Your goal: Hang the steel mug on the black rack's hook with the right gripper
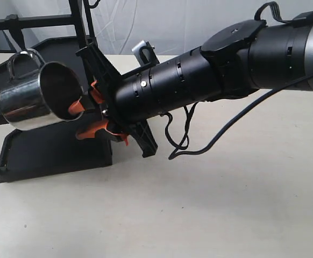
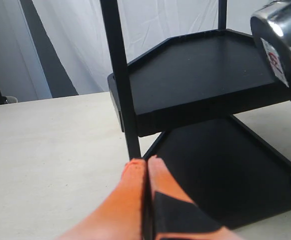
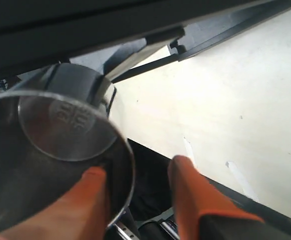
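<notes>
The steel mug (image 1: 30,105) hangs in the air tipped on its side, mouth toward my right gripper (image 1: 78,119), its handle (image 1: 23,56) uppermost below the black rack's top bar (image 1: 38,21). The hook is just above the handle. In the right wrist view the gripper (image 3: 138,167) stands open. One orange finger (image 3: 93,200) reaches inside the mug (image 3: 50,145), and the other finger (image 3: 185,190) stays well clear of the rim. My left gripper (image 2: 146,161) is shut and empty near a rack post (image 2: 120,85). The mug (image 2: 280,45) shows at that view's edge.
The black rack's lower tray (image 1: 54,150) lies under the mug and the upper tray (image 2: 200,75) behind it. Loose black cables (image 1: 183,140) droop from the right arm over the pale table (image 1: 199,215). A white curtain hangs behind.
</notes>
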You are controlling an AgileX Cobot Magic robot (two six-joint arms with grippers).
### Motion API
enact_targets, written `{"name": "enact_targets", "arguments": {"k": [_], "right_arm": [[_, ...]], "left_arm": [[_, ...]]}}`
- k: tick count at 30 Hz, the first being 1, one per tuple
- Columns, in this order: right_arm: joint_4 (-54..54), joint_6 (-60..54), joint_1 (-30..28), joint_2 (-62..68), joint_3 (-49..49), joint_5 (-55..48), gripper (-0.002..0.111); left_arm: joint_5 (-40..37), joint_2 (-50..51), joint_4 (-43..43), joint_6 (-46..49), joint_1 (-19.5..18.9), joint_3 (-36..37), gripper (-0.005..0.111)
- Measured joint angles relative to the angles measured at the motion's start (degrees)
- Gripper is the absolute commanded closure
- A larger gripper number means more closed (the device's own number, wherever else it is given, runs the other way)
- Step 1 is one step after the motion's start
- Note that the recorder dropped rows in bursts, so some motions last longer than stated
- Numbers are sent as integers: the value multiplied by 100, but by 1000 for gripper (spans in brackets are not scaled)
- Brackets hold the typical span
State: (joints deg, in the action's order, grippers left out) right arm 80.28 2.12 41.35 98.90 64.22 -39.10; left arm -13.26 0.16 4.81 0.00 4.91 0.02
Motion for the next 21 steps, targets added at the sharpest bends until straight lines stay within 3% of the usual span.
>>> {"name": "enact_targets", "arguments": {"k": [11, 13, 17, 21], "right_arm": [[-622, 25, -145, -154, 0, -13, 62], [-1002, 25, -299, -318, 0, -13, 70], [-2435, 25, -653, -853, 0, 19, 109], [-4651, 25, -813, -1489, 0, 346, 108]], "left_arm": [[0, 0, 0, 0, 0, 0, 105], [0, 0, 0, 0, 0, 0, 105], [0, 0, 0, 0, 0, 0, 105], [0, 0, 0, 0, 0, 0, 105]]}}
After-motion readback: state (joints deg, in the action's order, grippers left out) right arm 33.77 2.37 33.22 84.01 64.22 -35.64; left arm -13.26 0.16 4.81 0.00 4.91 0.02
